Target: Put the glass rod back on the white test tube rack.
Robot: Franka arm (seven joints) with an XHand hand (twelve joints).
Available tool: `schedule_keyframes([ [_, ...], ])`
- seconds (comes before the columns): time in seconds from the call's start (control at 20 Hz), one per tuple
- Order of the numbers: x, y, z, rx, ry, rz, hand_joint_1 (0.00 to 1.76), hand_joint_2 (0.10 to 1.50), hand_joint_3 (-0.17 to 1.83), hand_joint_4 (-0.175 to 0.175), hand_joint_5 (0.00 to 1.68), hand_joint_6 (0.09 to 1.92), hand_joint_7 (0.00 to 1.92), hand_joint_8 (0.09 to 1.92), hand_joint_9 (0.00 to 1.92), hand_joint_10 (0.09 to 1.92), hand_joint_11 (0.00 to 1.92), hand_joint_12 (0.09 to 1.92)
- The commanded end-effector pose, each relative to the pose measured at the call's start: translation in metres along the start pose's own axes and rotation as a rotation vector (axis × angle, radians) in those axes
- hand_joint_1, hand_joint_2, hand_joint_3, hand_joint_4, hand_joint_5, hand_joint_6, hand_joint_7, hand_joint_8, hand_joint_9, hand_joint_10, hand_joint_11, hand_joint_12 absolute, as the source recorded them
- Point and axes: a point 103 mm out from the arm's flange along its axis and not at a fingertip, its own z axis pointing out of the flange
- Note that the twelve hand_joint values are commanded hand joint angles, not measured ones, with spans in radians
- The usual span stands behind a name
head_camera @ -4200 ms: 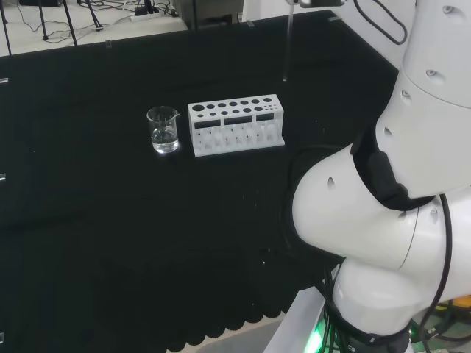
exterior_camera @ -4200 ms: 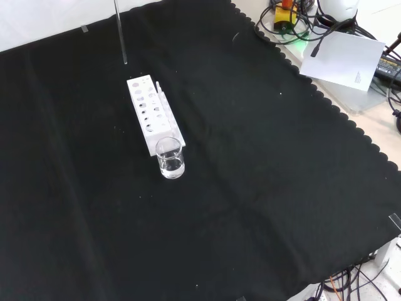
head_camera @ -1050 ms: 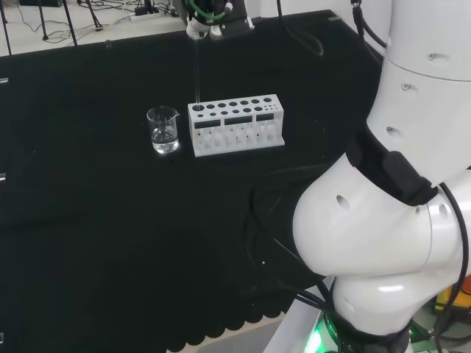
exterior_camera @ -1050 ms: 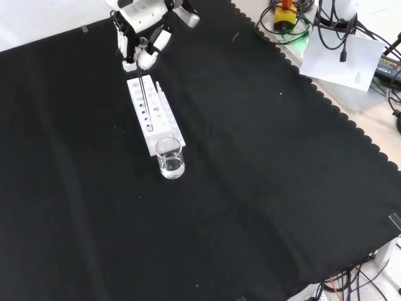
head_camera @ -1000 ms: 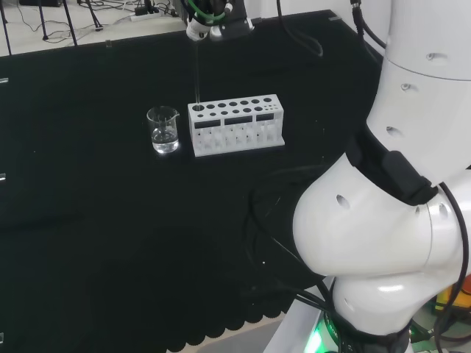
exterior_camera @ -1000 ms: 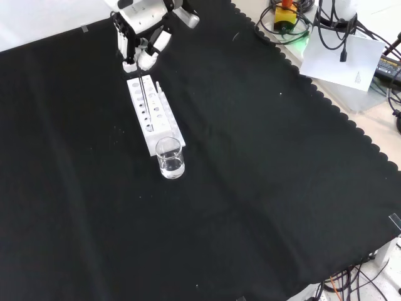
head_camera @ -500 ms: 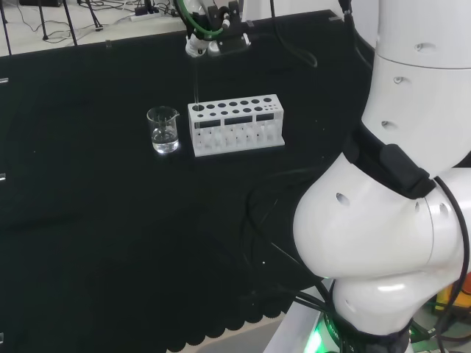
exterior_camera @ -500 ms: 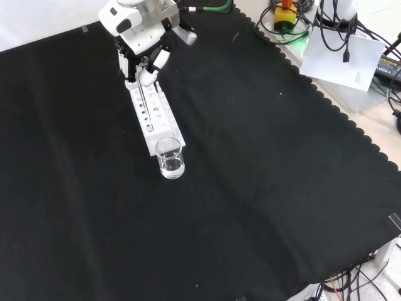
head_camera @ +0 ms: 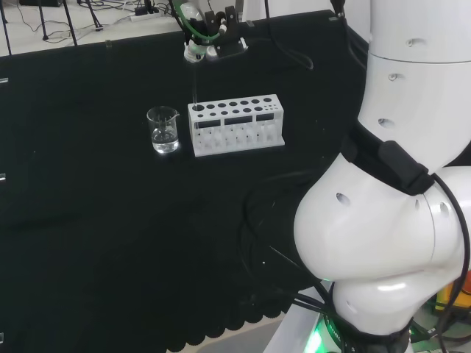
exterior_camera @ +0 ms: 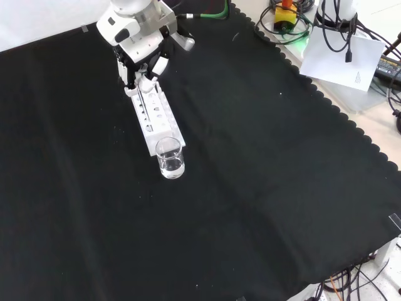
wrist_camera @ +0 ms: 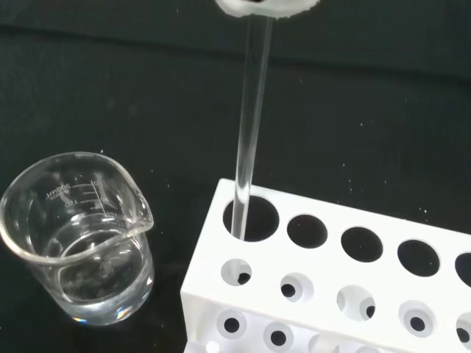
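The white test tube rack (head_camera: 235, 125) (exterior_camera: 154, 115) (wrist_camera: 331, 287) stands on the black cloth beside a glass beaker. My hand (head_camera: 210, 45) (exterior_camera: 143, 58) hangs above the rack's end that is nearest the beaker, fingers curled on the top of the clear glass rod (head_camera: 195, 81) (wrist_camera: 250, 125). The rod hangs upright. In the wrist view its lower tip sits inside the large corner hole of the rack. The blurred white fingertips (wrist_camera: 265, 6) pinch the rod's upper end.
A small glass beaker (head_camera: 163, 129) (exterior_camera: 170, 157) (wrist_camera: 77, 239) with a little clear liquid stands just beside the rack's end. Cables and a sheet of paper (exterior_camera: 341, 56) lie beyond the cloth's scalloped edge. The arm's white links (head_camera: 397, 220) fill the head view's right.
My hand has come down over the rack with the rod. The rod's tip, earlier off to the side of the rack, now sits inside the corner hole.
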Motion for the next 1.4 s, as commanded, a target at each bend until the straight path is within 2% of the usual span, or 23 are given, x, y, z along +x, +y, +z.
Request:
schedule_keyframes([
  [0.05,-0.003,0.003,0.005,0.042,0.001,0.0,1.31,1.04,-0.03,-0.175,1.3,0.13,1.19,0.98,1.59,0.87,1.63,0.64],
  [0.25,-0.004,0.003,0.004,0.065,0.0,0.01,1.32,1.02,-0.02,-0.175,1.29,0.19,1.26,0.83,1.61,0.85,1.64,0.61],
  [0.35,-0.004,0.003,0.002,0.077,-0.019,0.014,1.32,1.0,-0.03,-0.175,1.25,0.31,1.35,0.63,1.65,0.85,1.69,0.64],
  [0.45,-0.004,0.002,0.003,0.088,-0.035,0.011,1.39,1.0,-0.12,-0.175,1.09,0.52,1.45,0.3,1.71,0.85,1.75,0.74],
  [0.55,-0.004,0.002,0.003,0.095,-0.044,0.013,1.43,0.95,-0.16,-0.175,0.9,0.72,1.45,0.1,1.76,0.83,1.79,0.81],
  [0.65,-0.004,-0.001,-0.001,0.092,-0.056,0.019,1.46,0.88,-0.17,-0.175,0.74,0.82,1.37,0.09,1.78,0.8,1.84,0.83],
  [0.75,-0.005,-0.003,-0.003,0.09,-0.055,0.023,1.47,0.86,-0.17,-0.175,0.67,0.84,1.33,0.09,1.79,0.79,1.86,0.85],
  [1.4,-0.017,-0.013,-0.014,0.083,-0.046,0.039,1.48,0.86,-0.17,-0.175,0.66,0.85,1.31,0.09,1.78,0.81,1.88,0.91],
])
